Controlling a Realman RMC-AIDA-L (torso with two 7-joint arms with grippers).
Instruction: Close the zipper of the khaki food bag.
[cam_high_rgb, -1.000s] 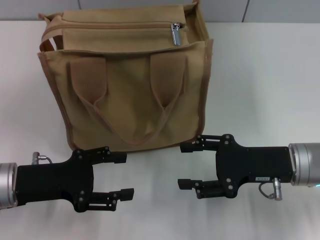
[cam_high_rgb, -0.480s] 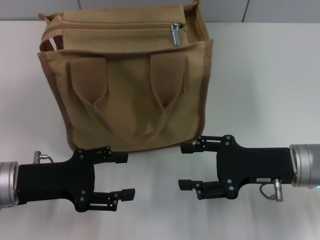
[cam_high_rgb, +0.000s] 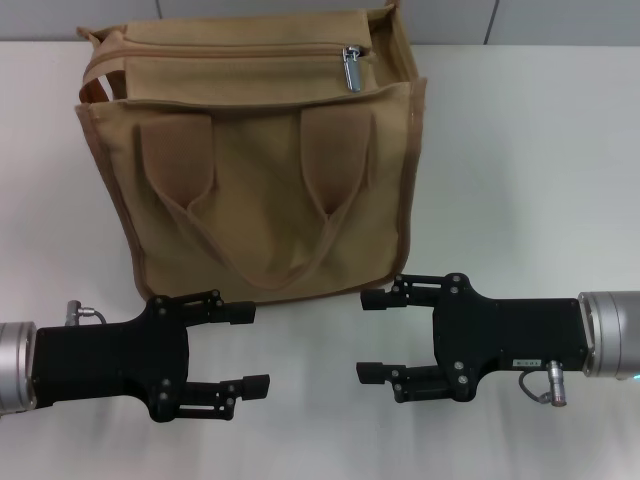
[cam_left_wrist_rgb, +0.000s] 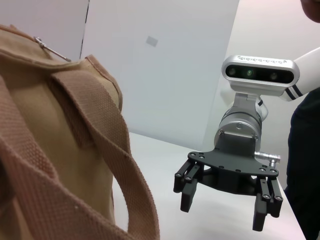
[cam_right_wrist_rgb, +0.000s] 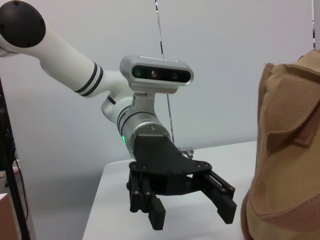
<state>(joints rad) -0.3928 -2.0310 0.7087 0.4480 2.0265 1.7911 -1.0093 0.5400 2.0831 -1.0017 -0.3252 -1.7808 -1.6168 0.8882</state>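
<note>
We see the khaki food bag (cam_high_rgb: 250, 160) standing upright on the white counter (cam_high_rgb: 520, 150). Its zipper (cam_high_rgb: 240, 52) runs across the top flap, with the silver pull tab (cam_high_rgb: 352, 68) hanging near the bag's right end. In front of the bag, the left tool (cam_high_rgb: 245, 348) and the right tool (cam_high_rgb: 372, 335) face each other, both with fingers spread wide, holding nothing, clear of the bag.
</note>
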